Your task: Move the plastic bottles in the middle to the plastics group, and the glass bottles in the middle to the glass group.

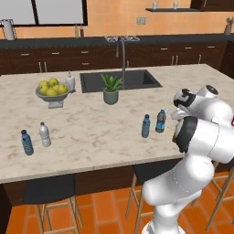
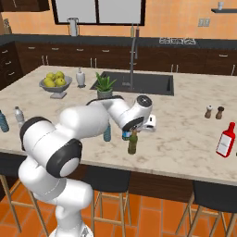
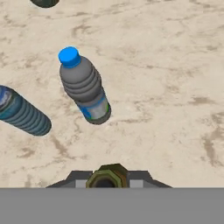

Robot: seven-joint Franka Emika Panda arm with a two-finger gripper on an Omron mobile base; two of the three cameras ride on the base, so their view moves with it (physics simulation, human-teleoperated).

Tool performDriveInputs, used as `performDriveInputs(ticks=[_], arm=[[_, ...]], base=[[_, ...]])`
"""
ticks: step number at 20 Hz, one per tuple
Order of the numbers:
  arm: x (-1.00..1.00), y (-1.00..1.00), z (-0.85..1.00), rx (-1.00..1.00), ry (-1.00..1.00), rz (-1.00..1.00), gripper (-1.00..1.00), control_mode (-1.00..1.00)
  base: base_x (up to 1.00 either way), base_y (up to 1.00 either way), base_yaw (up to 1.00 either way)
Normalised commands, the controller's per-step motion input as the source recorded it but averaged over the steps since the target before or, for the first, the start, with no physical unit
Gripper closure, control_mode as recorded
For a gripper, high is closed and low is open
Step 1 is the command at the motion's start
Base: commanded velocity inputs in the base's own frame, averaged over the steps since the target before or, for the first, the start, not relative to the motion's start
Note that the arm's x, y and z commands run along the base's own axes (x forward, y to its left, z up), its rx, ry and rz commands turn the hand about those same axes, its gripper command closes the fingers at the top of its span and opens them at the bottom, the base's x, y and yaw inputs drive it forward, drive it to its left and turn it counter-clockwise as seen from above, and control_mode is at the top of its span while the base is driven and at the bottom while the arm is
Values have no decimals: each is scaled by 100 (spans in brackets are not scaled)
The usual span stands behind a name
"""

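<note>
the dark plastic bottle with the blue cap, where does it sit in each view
Left base view: dark plastic bottle at centre right, just right of the light blue bottle.
Right base view: at the centre, just under the gripper and partly hidden by it.
Hand view: upper left of centre.
Shared landmark: the light blue bottle beside it, also seen in the right base view.

The arm hides the upper half of the light blue bottle (image 2: 107, 133) in the right base view. The hand view cuts the olive glass bottle (image 3: 107, 176) below its mouth and the blue bottle's (image 3: 22, 112) cap end.
</note>
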Motion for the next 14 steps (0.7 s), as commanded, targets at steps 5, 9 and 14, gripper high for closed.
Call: performDriveInputs(ticks=[5, 9, 14], arm=[[-17, -70, 28, 0, 7, -25, 100, -100], [-5, -78, 18, 0, 4, -47, 100, -100], [-1, -76, 4, -8, 0, -52, 100, -100]], base=[[0, 0, 0], [0, 0, 0], [0, 0, 0]])
